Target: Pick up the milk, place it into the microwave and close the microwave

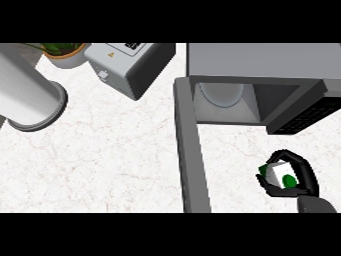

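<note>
Now we hold the milk (pixel 282 174) before the open microwave (pixel 276 62).
Our right hand (pixel 308 176) curls its fingers (pixel 269 188) round it, right of the swung-out door (pixel 190 150).

I can read no words or numbers here. The white box (pixel 125 72) by the far edge of the tabletop (pixel 106 155) has a label (pixel 134 46) with black marks and a small yellow sign (pixel 114 53), both too tiny to read.
</note>
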`<state>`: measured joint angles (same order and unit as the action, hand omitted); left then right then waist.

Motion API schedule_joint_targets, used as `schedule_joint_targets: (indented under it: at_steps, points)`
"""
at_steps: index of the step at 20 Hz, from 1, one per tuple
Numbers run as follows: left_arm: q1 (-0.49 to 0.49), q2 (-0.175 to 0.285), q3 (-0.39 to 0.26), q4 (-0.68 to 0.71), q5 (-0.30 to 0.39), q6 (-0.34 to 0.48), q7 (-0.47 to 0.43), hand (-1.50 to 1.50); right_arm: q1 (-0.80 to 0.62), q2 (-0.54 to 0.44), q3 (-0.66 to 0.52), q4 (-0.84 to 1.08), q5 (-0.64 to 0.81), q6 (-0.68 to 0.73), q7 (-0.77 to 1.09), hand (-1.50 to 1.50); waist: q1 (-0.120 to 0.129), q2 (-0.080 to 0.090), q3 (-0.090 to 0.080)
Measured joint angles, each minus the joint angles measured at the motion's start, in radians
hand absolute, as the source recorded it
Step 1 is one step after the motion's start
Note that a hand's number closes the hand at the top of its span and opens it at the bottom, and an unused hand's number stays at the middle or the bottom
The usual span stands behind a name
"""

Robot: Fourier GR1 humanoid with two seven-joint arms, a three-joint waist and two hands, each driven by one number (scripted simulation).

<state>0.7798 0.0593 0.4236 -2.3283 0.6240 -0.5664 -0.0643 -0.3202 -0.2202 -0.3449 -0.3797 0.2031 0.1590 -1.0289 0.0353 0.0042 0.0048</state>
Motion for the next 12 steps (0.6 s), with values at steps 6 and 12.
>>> schedule_joint_targets:
  at_steps: [6,12]
  points:
    - [0.005,0.015,0.011,0.000,0.025,0.005,0.008,-1.50,-0.101,0.093,0.026,0.008,0.009,-0.030,0.015,1.50,-0.001,0.000,-0.001]
    - [0.030,0.032,0.040,0.006,0.066,-0.009,0.011,-1.50,-0.194,0.108,0.034,0.021,0.026,-0.076,0.024,1.50,-0.002,0.000,-0.002]
